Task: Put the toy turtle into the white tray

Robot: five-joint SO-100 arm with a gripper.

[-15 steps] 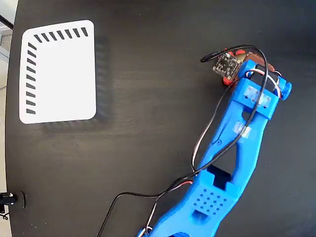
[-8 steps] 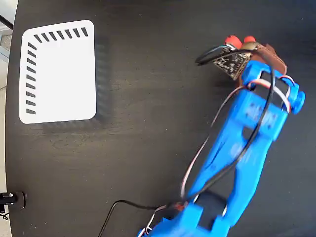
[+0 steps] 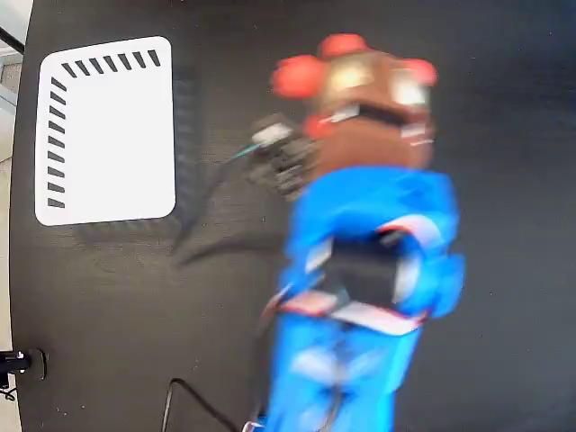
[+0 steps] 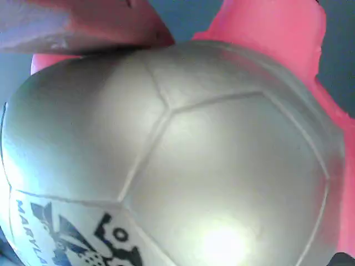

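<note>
The toy turtle [image 3: 360, 76] hangs above the black table at the upper middle of the fixed view, blurred by motion, its red-orange legs sticking out around a grey-beige shell. My gripper [image 3: 371, 121], brown-fingered on a blue arm, is shut on it. In the wrist view the shiny shell [image 4: 183, 155] with its dark logo fills nearly the whole frame, and one finger [image 4: 83, 22] presses on it at the top left. The white tray [image 3: 106, 130] lies flat at the far left, well apart from the turtle, with nothing in it.
A small circuit board with wires [image 3: 281, 157] hangs off the arm's left side. A dark cable [image 3: 184, 400] trails across the table near the bottom. A small black fixture [image 3: 13, 363] sits at the table's left edge.
The arm has lifted the turtle off the table at the upper right and swung it left toward the middle, closer to the camera. The tray has not moved.
</note>
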